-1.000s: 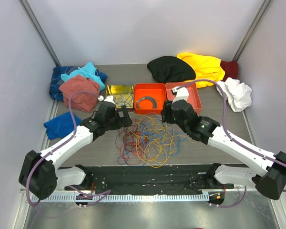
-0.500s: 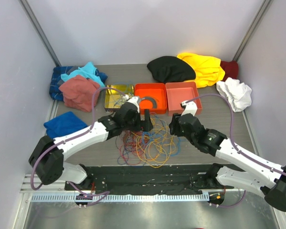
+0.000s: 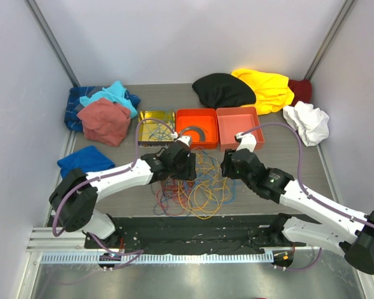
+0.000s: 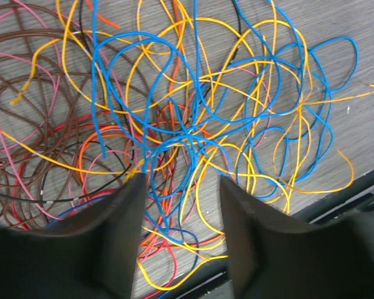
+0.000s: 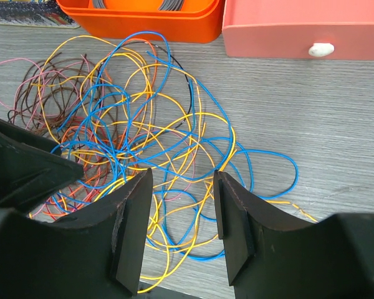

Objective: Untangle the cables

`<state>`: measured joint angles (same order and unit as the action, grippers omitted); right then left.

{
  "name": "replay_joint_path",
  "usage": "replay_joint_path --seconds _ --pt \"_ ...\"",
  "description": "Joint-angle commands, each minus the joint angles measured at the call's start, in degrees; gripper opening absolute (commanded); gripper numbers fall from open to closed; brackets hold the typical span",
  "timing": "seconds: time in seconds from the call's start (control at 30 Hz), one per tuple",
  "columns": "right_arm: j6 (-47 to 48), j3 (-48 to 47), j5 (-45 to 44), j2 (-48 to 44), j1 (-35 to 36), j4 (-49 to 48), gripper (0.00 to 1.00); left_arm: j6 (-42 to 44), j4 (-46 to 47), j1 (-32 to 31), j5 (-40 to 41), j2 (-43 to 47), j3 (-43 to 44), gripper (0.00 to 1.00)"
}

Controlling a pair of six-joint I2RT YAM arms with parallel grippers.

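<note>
Cables [image 3: 198, 187] are seen as a loose multicolour tangle at table [image 3: 280, 146] centre, just in front of the orange tray [image 3: 196, 132], btwn both arms. L gripper [image 4: 181, 212] is poised low over the blue & yellow loops, jaws apart, nothing clamped. R gripper [image 5: 182, 212] is poised over the tangle's right part, jaws likewise apart, no wire pinched. A pink tray [image 3: 238, 124] is set touching the orange one.

Pair: left arm [image 3: 115, 179], right arm [image 3: 311, 200]: white shells, black joints, black bases. Lilac hose [image 3: 136, 140] along each. White block at each wrist. Ends: left tool [image 4: 182, 212], right tool [image 5: 182, 212]: matte black, broad tapering fingers [image 4: 121, 240].
</note>
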<state>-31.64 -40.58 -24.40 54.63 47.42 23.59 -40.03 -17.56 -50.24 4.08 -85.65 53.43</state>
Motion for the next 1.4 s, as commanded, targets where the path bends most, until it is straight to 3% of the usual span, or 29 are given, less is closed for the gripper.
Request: replay_joint_path --seconds 0.0,0.13,0.23,0.4,0.5,0.83,1.1,1.37 --pt "-0.53 -0.12 -1.7 -0.58 0.22 -2.06 0.51 0.22 -0.1 0.14 1.9 1.89 -0.52 0.46" --pt "-0.97 0.15 -1.61 -0.75 0.31 -1.97 0.5 -0.05 -0.1 0.05 1.73 1.36 -0.34 0.24" --pt "-1.06 0.59 -1.79 -1.89 0.31 -1.8 0.5 0.13 -0.97 0.05 1.99 2.41 0.0 0.0" --pt "0.43 0.76 -0.12 -3.48 0.31 -2.41 0.5 3.29 -3.27 0.05 2.52 10.83 4.04 0.0" --pt "1.84 1.55 3.56 -5.06 0.31 -4.86 0.5 5.92 -5.46 0.14 2.87 16.38 10.71 0.0" --pt "2.37 3.58 13.24 -13.49 0.31 -12.6 0.5 12.52 -14.25 0.05 0.67 17.62 32.52 0.0" --pt "0.79 3.49 14.38 -21.06 0.31 -22.61 0.53 12.44 -14.78 0.05 0.67 17.09 34.73 0.0" --pt "4.48 -3.44 14.9 -14.31 0.31 -26.75 0.54 9.63 -12.85 0.05 -2.49 16.74 31.83 0.0"
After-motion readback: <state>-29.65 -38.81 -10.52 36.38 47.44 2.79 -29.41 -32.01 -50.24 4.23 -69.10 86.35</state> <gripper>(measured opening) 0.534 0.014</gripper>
